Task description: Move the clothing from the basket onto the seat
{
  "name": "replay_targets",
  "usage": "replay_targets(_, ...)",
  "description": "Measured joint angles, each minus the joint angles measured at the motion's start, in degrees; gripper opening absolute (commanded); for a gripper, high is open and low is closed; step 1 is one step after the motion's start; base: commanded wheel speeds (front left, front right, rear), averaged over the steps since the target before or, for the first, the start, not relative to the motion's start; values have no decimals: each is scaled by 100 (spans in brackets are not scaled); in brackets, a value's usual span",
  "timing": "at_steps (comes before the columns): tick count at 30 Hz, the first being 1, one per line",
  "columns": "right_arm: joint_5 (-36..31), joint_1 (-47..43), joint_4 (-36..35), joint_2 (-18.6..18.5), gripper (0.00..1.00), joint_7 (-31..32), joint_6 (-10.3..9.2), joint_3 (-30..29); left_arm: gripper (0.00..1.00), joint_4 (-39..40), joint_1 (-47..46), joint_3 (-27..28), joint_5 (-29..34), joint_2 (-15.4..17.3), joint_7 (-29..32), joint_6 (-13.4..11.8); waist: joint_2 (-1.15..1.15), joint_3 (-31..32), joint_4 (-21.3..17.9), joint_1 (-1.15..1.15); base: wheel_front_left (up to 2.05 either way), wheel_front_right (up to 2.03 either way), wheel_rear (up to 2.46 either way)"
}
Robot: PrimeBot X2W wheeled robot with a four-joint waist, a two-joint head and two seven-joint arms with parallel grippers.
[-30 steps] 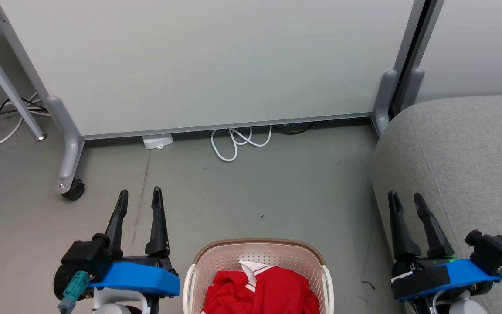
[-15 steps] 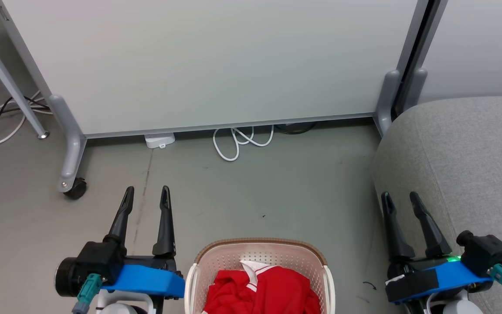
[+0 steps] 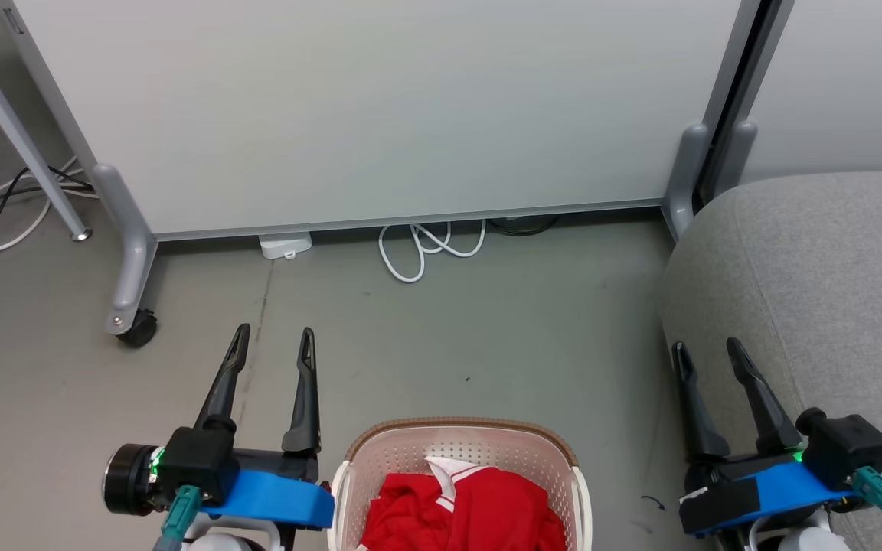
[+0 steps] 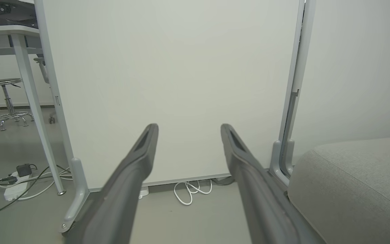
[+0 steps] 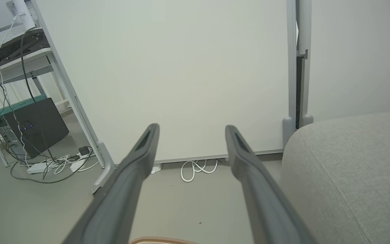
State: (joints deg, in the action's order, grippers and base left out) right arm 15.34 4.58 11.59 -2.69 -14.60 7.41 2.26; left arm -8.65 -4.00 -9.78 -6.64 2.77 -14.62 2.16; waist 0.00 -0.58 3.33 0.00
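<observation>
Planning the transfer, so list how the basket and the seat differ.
The basket is cream perforated plastic with a brown rim; the seat is grey fabric. The basket holds red clothing; the seat's visible part carries none. The basket sits straight ahead of the robot; the much larger seat lies to its right. Both rest on the floor.

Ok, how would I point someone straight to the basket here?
Start at the big grey seat on the right of the head view. On the floor to its left, at the bottom middle, stands the basket: cream perforated plastic with a brown rim, the only thing holding red clothing.
</observation>
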Motion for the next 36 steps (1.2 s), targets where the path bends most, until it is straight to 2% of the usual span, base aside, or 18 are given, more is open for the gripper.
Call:
replay_targets(5,-196,-1,45,0,100,-40,0,-33,100,-22,-1,-32,101,0,-38,24,0,11,13,0,0,0,0)
replay_targets(36,-107,-14,160,-1,100,-44,1,-114,100,-192,5,-38,-24,2,-45,101,0,9,2,0,0,0,0)
